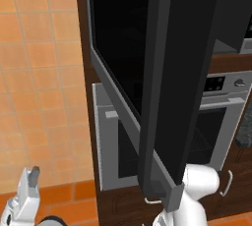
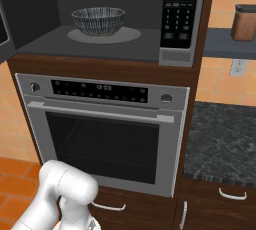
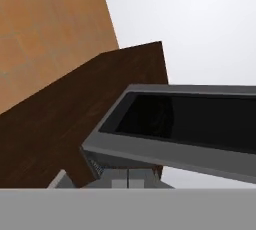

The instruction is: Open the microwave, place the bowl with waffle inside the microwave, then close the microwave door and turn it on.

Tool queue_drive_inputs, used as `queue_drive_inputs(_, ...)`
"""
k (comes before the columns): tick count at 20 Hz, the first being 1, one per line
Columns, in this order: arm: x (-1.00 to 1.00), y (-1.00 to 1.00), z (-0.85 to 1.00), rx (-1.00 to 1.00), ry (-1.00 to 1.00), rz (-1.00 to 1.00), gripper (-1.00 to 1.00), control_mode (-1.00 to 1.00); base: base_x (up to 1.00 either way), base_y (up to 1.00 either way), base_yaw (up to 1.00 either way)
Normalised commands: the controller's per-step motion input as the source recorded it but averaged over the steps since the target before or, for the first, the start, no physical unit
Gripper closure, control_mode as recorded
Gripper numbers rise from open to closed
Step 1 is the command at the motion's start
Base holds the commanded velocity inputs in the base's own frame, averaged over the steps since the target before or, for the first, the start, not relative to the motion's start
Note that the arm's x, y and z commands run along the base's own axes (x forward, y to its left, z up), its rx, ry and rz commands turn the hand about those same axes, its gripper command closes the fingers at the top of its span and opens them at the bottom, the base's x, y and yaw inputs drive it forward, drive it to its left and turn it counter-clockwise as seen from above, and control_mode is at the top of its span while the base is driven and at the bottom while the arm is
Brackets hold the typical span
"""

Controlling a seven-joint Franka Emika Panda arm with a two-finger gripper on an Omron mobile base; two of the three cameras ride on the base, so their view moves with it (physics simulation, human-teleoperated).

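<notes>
The microwave [image 2: 115, 44] stands open above the silver oven. A blue-patterned bowl [image 2: 98, 20] rests on the turntable inside it; the waffle is hidden below the bowl's rim. The microwave door [image 1: 123, 38] is swung far out toward the left base camera, its black glass facing left and its thick dark edge [image 1: 187, 72] turned to me. My gripper [image 1: 32, 175] sits low at the left, below the door and well clear of it, pointing up, shut with nothing in it. In the hand view the door [image 3: 190, 119] slants overhead, above the closed fingertips [image 3: 120, 181].
The keypad panel [image 2: 178, 9] is on the microwave's right side. Below it is the silver oven [image 2: 105, 134], with drawers underneath. A dark stone counter [image 2: 222, 139] and a brown canister [image 2: 245, 22] on a shelf lie to the right. The orange tiled wall [image 1: 39, 72] is on the left.
</notes>
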Motion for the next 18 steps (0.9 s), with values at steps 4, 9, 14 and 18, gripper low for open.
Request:
queue_drive_inputs(4,0.00,-0.24,0.47,-0.01,-0.18,0.00,1.00,-1.00,0.00,0.00,0.00)
queue_drive_inputs(9,-0.01,-0.45,0.55,0.00,-0.20,0.00,1.00,-1.00,0.00,0.00,0.00)
queue_drive_inputs(14,-0.24,-0.56,0.77,0.05,-0.22,0.00,1.00,-1.00,0.00,0.00,0.00)
queue_drive_inputs(18,-0.39,-0.66,0.98,0.12,-0.14,0.00,1.00,-1.00,0.00,0.00,0.00)
